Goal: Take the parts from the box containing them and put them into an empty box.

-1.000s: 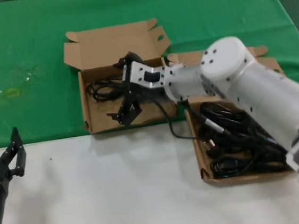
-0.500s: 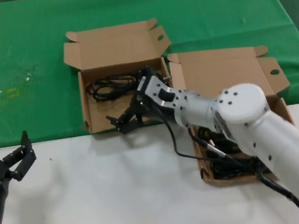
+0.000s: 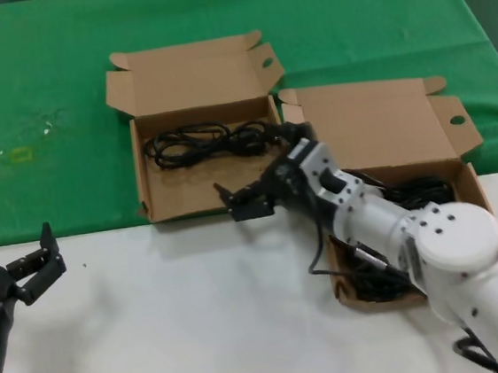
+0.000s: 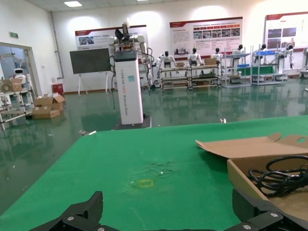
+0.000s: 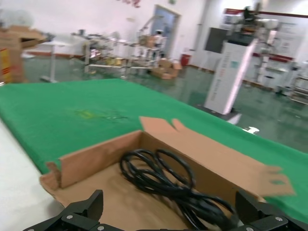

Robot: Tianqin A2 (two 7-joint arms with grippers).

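Observation:
The wide box [image 3: 166, 204] on the green cloth holds one black coiled cable [image 3: 209, 143] along its back wall. To its right, the squarish box [image 3: 473, 185] is filled with several black cables [image 3: 391, 265]. My right gripper [image 3: 236, 203] hovers open and empty over the front right corner of the wide box. In the right wrist view its jaws [image 5: 168, 219] stand wide apart above the cardboard floor, with the cable [image 5: 163, 183] just beyond them. My left gripper [image 3: 47, 259] waits open over the white table at the far left.
The green cloth [image 3: 44, 101] covers the far half of the table and a white surface [image 3: 200, 316] the near half. Both lids stand open at the back. In the left wrist view the wide box's side wall [image 4: 250, 180] is off to one side.
My right gripper has pulled back out of the wide box toward the squarish one, uncovering the cable lying there. The left gripper has shifted slightly.

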